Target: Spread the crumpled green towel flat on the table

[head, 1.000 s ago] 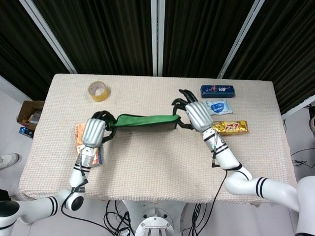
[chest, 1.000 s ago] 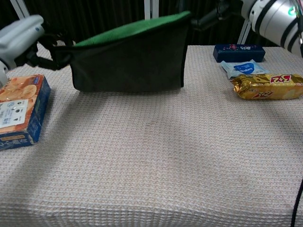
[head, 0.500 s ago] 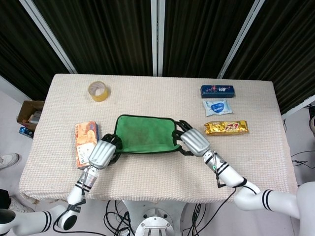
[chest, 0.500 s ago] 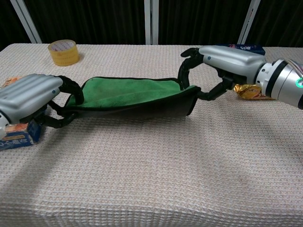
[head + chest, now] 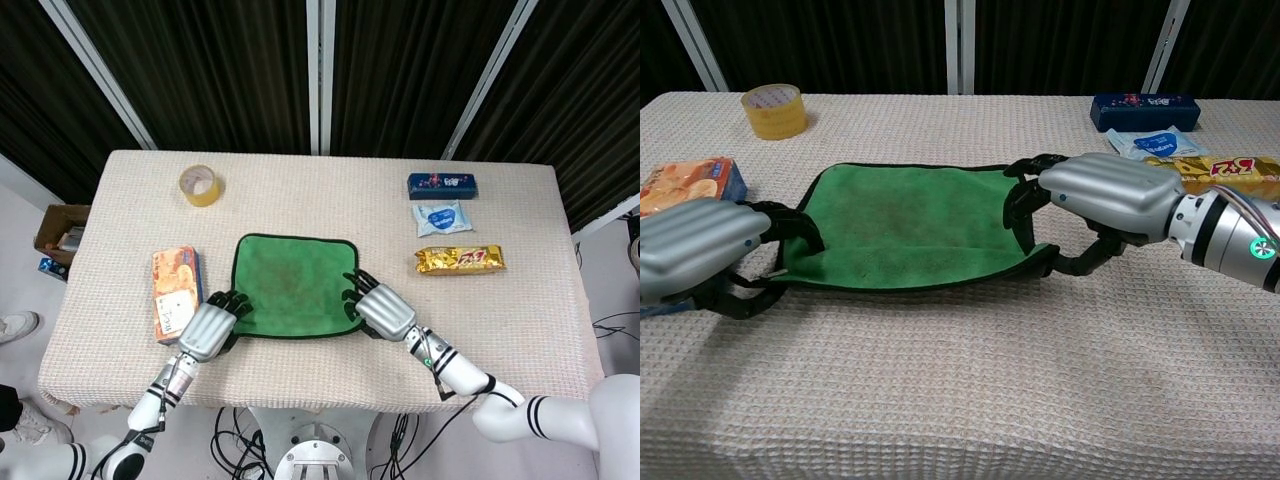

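Towel (image 5: 292, 285) spread flat, tape roll (image 5: 201, 185), biscuit box (image 5: 176, 291), snacks (image 5: 459, 260) around

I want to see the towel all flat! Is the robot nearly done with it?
Nearly! The green towel already lies open on the table, no longer crumpled. The left hand and right hand each hold a near corner, and in the chest view the corner by the right hand looks slightly lifted. What's left, probably: lay those corners down and let go.
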